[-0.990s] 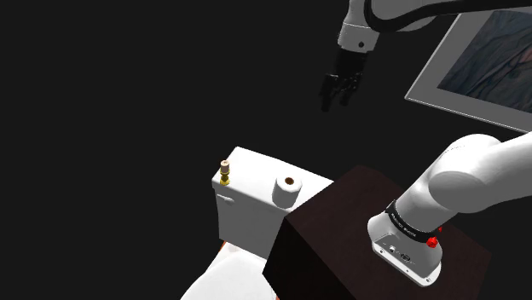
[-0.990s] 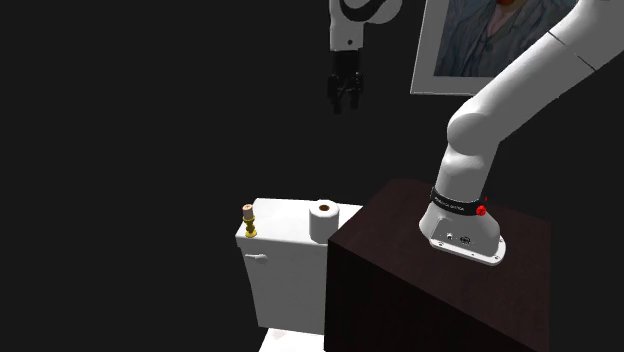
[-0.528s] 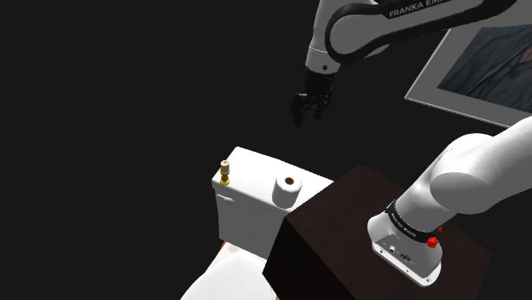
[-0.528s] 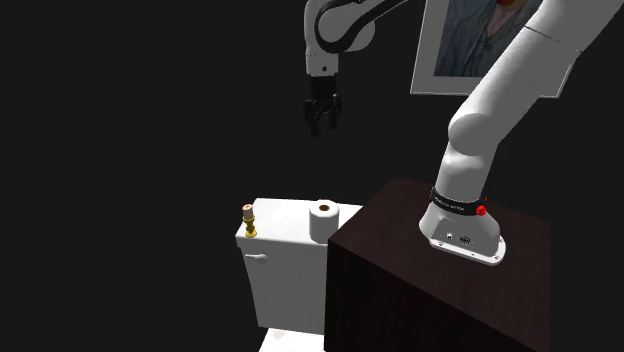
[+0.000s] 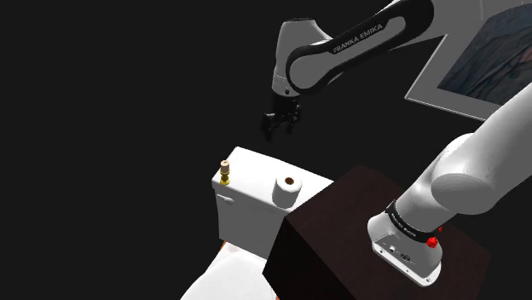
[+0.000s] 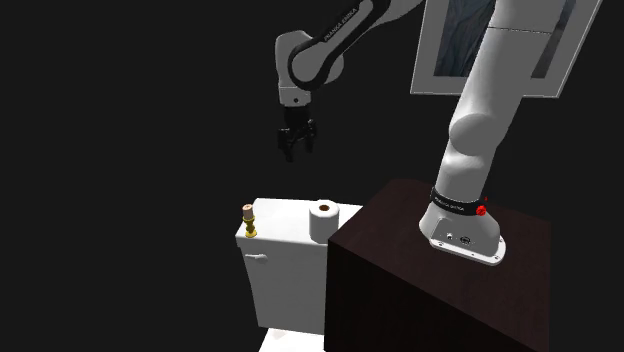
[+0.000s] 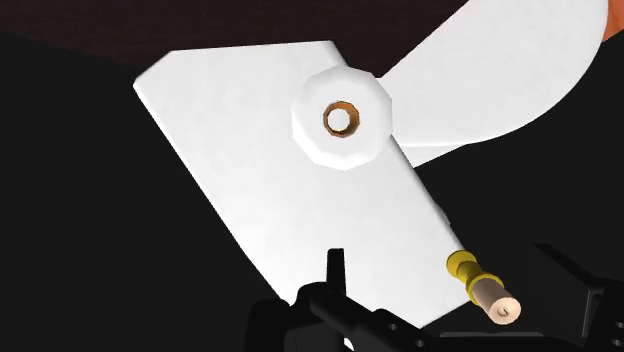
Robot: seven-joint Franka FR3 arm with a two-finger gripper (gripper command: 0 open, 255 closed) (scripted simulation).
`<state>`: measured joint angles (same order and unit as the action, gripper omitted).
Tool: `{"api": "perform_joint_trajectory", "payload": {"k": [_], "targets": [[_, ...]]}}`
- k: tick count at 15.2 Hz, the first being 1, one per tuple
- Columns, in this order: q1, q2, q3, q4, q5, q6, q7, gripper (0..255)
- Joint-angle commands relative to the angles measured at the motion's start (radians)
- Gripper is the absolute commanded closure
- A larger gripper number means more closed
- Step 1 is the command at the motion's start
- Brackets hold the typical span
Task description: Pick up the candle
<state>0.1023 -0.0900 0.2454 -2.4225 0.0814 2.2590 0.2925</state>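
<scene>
Candle [image 5: 224,170] and its little brass-coloured holder stand upright at one corner of the white toilet tank [image 5: 253,173], well apart from the paper roll [image 5: 287,191] at the lid's other end. The jaws hang open above the tank, pointing down, holding nothing. In the wrist view the candle [image 7: 487,293] already sits between the two fingers, though far below them.

To do this well, I'd say the arm [image 5: 341,53] should finish centring over the candle, then come straight down and close on the pale stub or the holder's stem. It looks slim and top-heavy, so a sideways brush could tip it off the edge.

Since a second ago the jaws have dropped from up near the framed picture [image 5: 477,64] and swung toward the shoulder view's left. Candle and roll haven't moved.
</scene>
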Motion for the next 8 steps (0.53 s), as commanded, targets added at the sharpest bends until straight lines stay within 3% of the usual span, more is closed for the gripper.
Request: {"api": "perform_joint_trajectory", "payload": {"k": [1,8], "targets": [[0.007,0.082,0.015,0.033,-0.027,0.051,0.038,0],[0.062,0.366,0.021,0.203,-0.158,0.158,0.183,0]]}}
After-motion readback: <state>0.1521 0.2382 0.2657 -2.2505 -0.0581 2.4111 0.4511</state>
